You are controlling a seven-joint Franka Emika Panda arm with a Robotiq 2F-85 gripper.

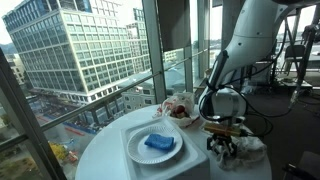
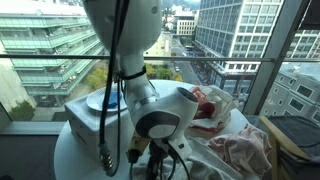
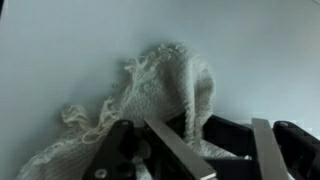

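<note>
Wrist view shows one frayed white cloth (image 3: 168,92) beneath two parted jaws.

The round white table (image 1: 103,160) carries a frayed white cloth (image 1: 248,147) directly under the claw (image 1: 222,151), a white box (image 1: 197,162) beside it, and a red-and-white bundle (image 1: 180,108) beyond.

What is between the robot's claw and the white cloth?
Nothing. In the wrist view the white cloth reaches right up to the gripper, with no other thing between them. Only bare table lies around it.
</note>
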